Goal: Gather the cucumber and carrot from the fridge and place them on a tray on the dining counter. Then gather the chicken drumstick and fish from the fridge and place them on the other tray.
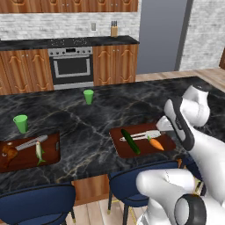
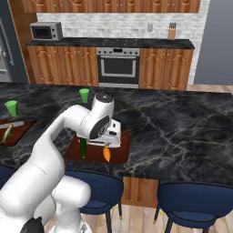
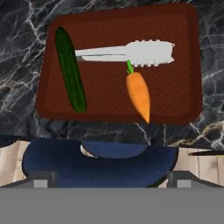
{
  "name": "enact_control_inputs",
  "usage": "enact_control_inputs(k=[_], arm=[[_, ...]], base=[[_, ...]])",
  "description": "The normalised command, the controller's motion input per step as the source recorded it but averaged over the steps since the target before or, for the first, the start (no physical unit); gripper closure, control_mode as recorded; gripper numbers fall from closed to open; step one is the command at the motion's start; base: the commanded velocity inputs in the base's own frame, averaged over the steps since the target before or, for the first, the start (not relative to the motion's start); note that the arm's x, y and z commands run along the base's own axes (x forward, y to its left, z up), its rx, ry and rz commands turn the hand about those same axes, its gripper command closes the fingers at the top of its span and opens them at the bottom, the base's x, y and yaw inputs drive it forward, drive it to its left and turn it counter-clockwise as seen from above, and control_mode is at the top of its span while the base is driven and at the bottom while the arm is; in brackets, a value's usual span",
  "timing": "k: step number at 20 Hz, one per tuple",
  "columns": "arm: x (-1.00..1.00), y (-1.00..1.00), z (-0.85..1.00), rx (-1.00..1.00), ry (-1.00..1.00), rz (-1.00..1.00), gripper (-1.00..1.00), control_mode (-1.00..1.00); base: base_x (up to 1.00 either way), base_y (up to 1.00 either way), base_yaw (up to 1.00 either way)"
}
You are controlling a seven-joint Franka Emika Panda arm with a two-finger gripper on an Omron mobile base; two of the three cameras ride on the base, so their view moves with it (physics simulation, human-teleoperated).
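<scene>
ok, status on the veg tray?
Gripper open, holding nothing, above the near tray. Cucumber and carrot lie on it beside white tongs. Drumstick and fish on the other tray.

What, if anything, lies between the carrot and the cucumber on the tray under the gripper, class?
Nothing lies between them. On the tray the cucumber sits at one side and the carrot apart from it, with bare tray between. The white tongs lie across above the carrot's stem, beside that gap, not in it.

Orange carrot [image 3: 139,94], dark-green cucumber [image 3: 70,70]
</scene>
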Motion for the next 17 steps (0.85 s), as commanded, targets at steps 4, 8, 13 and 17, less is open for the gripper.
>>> enact_control_inputs(k=[4, 8, 13, 17], arm=[[-1.0, 0.0, 0.86, -0.01, -0.2, -0.04, -1.0, -1.0], [-0.92, 0.0, 0.89, -0.03, -0.22, -0.02, -1.0, -1.0], [-0.74, 0.0, 0.72, -0.08, -0.24, -0.03, -1.0, -1.0], [-0.26, 0.0, 0.2, -0.05, -0.16, -0.03, -1.0, -1.0]], base=[[0.0, 0.0, 0.0], [0.0, 0.0, 0.0], [0.0, 0.0, 0.0], [0.0, 0.0, 0.0]])
